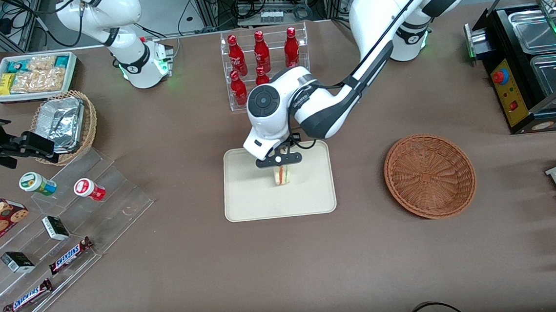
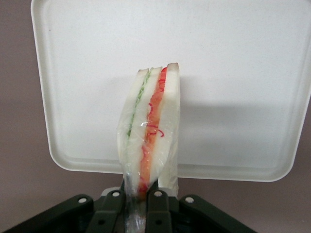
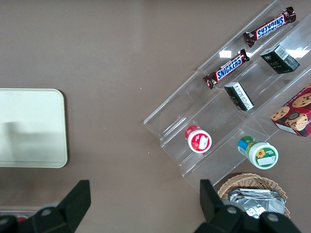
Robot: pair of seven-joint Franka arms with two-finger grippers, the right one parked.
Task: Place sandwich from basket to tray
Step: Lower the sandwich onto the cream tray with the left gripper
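**Sandwich held over tray: handling notes and legible labels**

Position: the gripper hangs over the middle of the tray, fingers closed onto one end of the sandwich. Sandwich is upright, filling edge toward the front camera; whether its lower end touches the tray cannot be told. The basket sits empty, well apart toward the working arm's end of the table.

Handling (judgement): light, soft bread wedge in clear film. The wrist view shows glossy wrap bunched between the fingers, so likely slippery and easily squashed. Best held across the flat bread faces with light pressure, not on the filling stripe.

Writing: two bars on the clear stepped shelf read "SNICKERS". Cup lids, small dark boxes and the red bottles carry labels too small to read.
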